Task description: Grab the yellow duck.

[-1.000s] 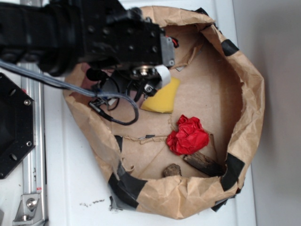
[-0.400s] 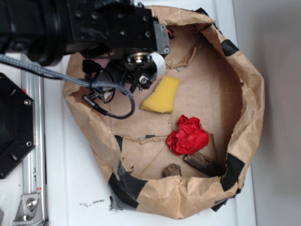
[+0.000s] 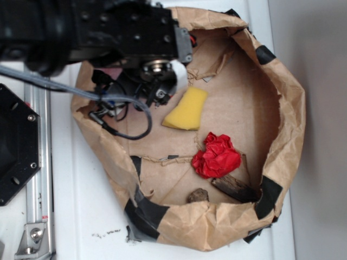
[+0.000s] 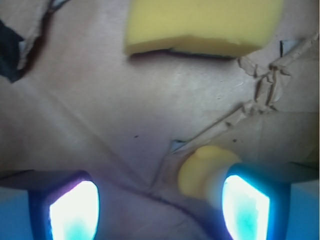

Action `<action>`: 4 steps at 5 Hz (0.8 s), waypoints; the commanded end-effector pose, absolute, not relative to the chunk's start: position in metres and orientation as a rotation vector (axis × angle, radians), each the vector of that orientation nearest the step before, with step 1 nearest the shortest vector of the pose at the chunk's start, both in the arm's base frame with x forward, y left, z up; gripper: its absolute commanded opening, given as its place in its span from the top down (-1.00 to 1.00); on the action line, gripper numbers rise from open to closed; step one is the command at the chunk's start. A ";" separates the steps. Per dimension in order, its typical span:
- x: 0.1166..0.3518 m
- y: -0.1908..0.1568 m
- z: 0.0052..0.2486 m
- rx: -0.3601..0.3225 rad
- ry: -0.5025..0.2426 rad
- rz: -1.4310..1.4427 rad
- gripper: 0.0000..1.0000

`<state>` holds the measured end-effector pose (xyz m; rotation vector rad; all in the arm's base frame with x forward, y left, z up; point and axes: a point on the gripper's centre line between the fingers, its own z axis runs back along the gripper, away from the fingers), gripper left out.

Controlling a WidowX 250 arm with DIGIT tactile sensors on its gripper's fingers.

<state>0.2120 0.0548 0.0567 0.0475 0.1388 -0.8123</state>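
Note:
In the wrist view the yellow duck (image 4: pixel 202 170) is a small rounded yellow shape on the brown paper floor. It lies just inside my gripper's right finger (image 4: pixel 246 205), touching or nearly touching it. My gripper (image 4: pixel 160 205) is open wide, and the left finger (image 4: pixel 75 207) stands far from the duck. In the exterior view the gripper (image 3: pixel 157 81) hangs low in the bag's upper left part, and the arm hides the duck.
A pale yellow sponge (image 3: pixel 187 108) (image 4: pixel 200 25) lies just beyond the gripper. A red crumpled wad (image 3: pixel 217 156), a dark wood piece (image 3: pixel 233 188) and a small brown lump (image 3: pixel 198 195) sit lower in the bag. Crumpled paper walls (image 3: pixel 287 124) ring the floor.
The arm has shifted up and to the left in the exterior view, off the sponge's corner, so the whole sponge now shows.

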 end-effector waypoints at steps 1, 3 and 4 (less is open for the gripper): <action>0.223 0.038 0.056 0.020 0.106 -0.840 -1.00; 0.222 0.041 0.047 0.032 0.124 -0.828 -1.00; 0.222 0.043 0.046 0.035 0.127 -0.826 -1.00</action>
